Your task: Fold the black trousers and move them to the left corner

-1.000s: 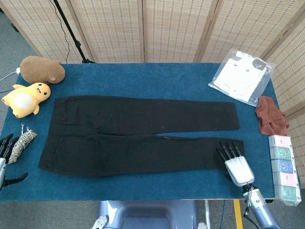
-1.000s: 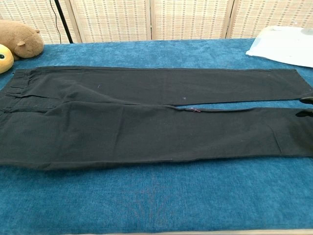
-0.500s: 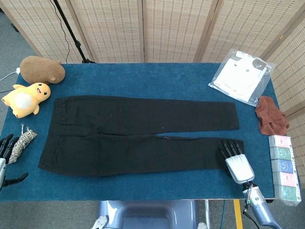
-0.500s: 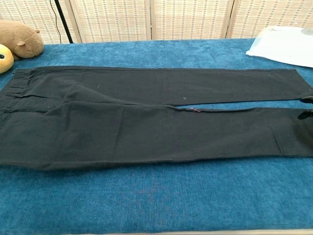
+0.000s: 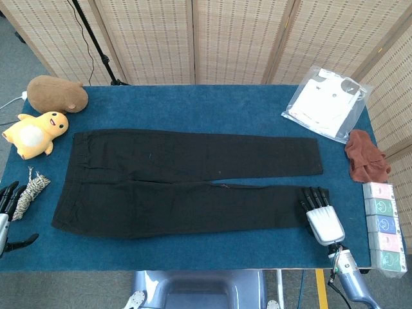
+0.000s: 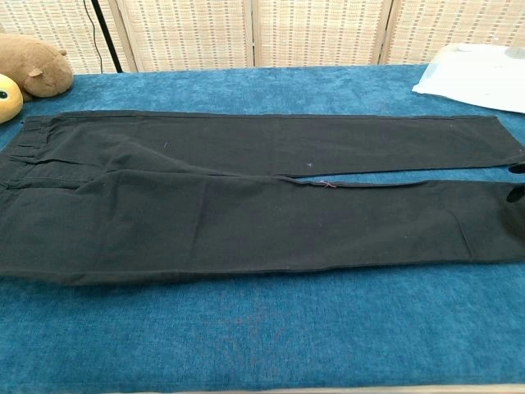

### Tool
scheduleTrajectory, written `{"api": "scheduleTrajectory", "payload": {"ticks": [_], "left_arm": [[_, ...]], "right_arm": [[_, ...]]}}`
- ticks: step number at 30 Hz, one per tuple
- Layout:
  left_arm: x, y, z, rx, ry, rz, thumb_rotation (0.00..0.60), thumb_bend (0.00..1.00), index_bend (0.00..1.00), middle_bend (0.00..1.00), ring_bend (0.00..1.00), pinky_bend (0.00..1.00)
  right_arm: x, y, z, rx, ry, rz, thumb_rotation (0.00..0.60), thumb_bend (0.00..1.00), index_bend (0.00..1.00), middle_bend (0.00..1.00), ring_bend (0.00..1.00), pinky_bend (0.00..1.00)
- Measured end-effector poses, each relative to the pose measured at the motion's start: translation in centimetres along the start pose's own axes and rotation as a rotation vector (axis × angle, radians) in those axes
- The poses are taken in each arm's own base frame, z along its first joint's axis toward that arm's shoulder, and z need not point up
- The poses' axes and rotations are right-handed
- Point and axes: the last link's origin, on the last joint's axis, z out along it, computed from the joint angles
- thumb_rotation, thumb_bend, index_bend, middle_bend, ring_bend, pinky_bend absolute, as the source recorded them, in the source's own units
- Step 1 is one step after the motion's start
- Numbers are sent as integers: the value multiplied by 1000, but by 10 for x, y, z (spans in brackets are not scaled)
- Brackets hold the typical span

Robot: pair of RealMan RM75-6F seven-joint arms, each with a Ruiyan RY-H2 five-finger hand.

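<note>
The black trousers (image 5: 187, 183) lie flat and unfolded across the middle of the blue table (image 5: 193, 106), waistband to the left, both legs running out to the right, the near leg reaching a little further right than the far one. The right hand (image 5: 320, 212) sits at the near leg's cuff, its dark fingers (image 5: 313, 195) stretched out straight and apart over the hem, grasping nothing. The left hand (image 5: 8, 215) is at the near left edge of the table, apart from the trousers, fingers spread and holding nothing. Just beside it lies a small bundle of rope (image 5: 29, 192). Further back on the left sit a yellow plush toy (image 5: 35, 132) and a brown plush toy (image 5: 56, 93). On the far right is a clear bag with white clothing (image 5: 327, 103), nearer a rust-brown cloth (image 5: 365, 156), and nearest a row of pastel packets (image 5: 384, 225)
</note>
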Motion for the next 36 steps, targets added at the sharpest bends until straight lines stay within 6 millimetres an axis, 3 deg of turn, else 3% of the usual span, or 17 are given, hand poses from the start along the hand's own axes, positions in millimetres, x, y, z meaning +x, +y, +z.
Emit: {"api": "scheduleTrajectory", "payload": {"ticks": [7,12,20,28,32,36], "left_arm": [[0,0,0,2,0,-3,600,0,0,0,0,0],[0,0,0,2,-1,-4,600,0,0,0,0,0],[1,-1,0,2,1,-4,600,0,0,0,0,0],[-2,3,1,-32,5,7,600,0,0,0,0,4],[-6,4,2,-81,39,34,600,0,0,0,0,129],[-13,1,3,-173,61,77,600,0,23,39,61,176]], "right_arm": [[1,2,1,0,29,38,600,406,354,192,63,171],[2,3,0,5,53,58,600,510,376,212,86,189],[-1,1,1,17,48,73,600,521,412,253,136,243],[-1,2,2,18,72,113,600,523,566,399,271,442],[0,4,3,13,88,132,600,522,583,412,284,447],[1,3,1,16,98,137,600,522,588,417,289,458]]}}
